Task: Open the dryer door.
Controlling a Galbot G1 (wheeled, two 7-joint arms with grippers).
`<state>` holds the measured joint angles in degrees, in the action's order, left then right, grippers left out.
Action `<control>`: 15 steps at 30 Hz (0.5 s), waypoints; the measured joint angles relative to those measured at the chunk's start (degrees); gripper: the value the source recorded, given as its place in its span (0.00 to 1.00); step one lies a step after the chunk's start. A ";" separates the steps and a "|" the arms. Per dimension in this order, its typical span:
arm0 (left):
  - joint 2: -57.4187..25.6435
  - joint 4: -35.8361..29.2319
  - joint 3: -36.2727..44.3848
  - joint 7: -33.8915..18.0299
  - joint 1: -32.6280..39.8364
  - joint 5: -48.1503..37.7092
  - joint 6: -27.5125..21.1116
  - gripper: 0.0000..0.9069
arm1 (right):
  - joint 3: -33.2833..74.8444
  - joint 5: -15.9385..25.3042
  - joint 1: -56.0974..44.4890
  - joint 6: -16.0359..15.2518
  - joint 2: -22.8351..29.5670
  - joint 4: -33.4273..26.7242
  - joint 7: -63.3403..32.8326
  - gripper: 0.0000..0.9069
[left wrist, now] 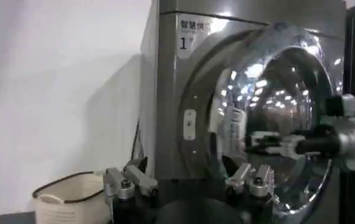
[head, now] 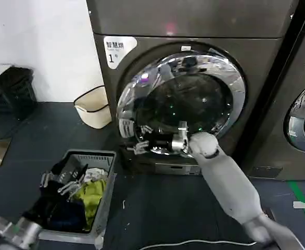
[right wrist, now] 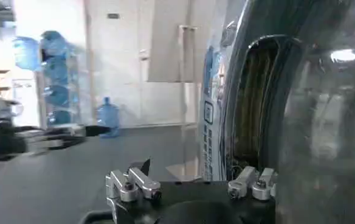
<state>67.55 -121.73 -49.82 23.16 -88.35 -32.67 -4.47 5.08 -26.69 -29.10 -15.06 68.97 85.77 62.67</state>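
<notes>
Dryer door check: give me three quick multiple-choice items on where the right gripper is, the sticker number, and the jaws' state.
1. Where is the right gripper?
A. over the laundry crate
B. at the lower left chrome rim of the dryer door
C. on the neighbouring machine

2. What number is on the dryer sticker?
A. 1
B. 2
C. 3

3. How are the right gripper's jaws?
A. clamped on cloth
B. holding the basket
C. open, holding nothing

Answers: B, the head view shows it against the rim; A, a white sticker reads 1; C, the right wrist view shows the fingers spread apart.
</notes>
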 joint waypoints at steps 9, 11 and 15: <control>-9.40 7.35 4.31 -2.52 7.01 -8.79 -2.83 1.00 | 7.06 0.94 -8.96 -1.91 -4.91 7.78 11.69 1.00; -11.78 9.13 5.98 -2.52 8.92 -10.22 -4.24 1.00 | 8.86 1.70 -11.35 -1.86 -5.84 9.50 14.79 1.00; -16.08 12.95 9.97 -0.73 13.27 -13.01 -6.31 1.00 | 12.34 2.30 -15.44 -1.69 -6.76 12.12 18.06 1.00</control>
<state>51.48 -108.78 -39.85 22.42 -75.08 -45.68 -10.78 17.42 -24.40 -44.53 -16.75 62.20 97.89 80.73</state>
